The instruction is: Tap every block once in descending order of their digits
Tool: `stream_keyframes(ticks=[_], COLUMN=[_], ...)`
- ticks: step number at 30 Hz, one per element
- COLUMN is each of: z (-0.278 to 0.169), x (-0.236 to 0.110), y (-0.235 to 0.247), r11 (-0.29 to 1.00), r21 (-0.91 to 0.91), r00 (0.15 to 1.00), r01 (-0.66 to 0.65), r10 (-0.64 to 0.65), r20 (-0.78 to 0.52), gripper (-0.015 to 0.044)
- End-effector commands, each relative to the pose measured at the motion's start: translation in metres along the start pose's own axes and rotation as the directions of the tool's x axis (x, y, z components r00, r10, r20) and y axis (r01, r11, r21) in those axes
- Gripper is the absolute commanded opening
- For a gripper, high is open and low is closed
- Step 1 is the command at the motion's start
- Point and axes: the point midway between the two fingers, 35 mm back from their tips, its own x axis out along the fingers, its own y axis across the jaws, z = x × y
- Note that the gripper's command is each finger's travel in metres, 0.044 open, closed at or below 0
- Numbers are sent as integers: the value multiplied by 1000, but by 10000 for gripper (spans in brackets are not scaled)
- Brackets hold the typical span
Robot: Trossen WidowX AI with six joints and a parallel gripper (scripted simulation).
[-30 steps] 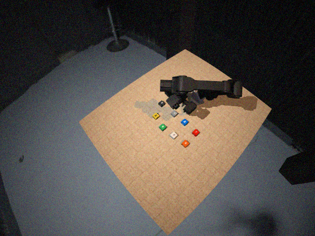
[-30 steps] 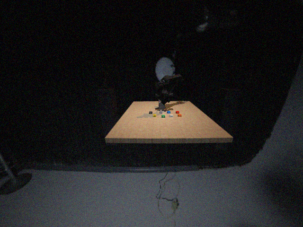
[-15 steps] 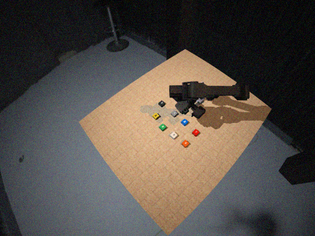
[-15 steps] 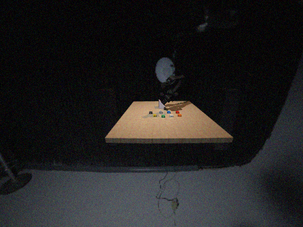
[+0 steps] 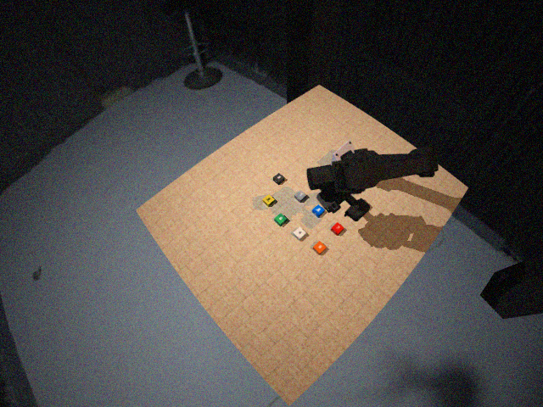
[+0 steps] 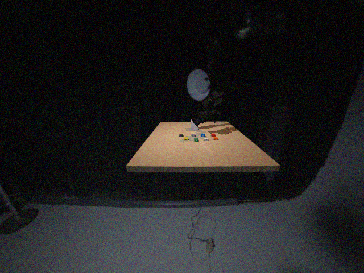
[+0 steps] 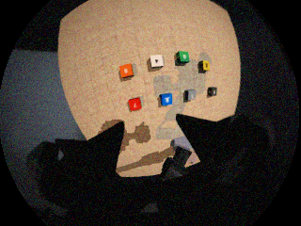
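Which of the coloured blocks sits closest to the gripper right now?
The blue block: it lies right beside the open gripper, while the red block and grey block sit farther off.

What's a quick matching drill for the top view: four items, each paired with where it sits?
Things:
1. black block
2. orange block
3. yellow block
4. gripper

Places, top view:
A. lowest in the picture of all the blocks
B. open and holding nothing, just right of the blue block
C. highest in the picture of all the blocks
D. farthest left of the blocks, up-left of the green block

Pairs: 1-C, 2-A, 3-D, 4-B
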Motion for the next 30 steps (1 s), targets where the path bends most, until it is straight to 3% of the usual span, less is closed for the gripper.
stream_keyframes(ticks=[1, 21, 30], z=[-3, -1, 83], x=[-3, -3, -5], y=[27, 27, 46], r11=[1000, 1000, 998], r21=[3, 2, -56], r00=[1000, 1000, 1000], r01=[-3, -3, 16], r10=[3, 3, -16], r20=[17, 17, 13], gripper=[400, 400, 400])
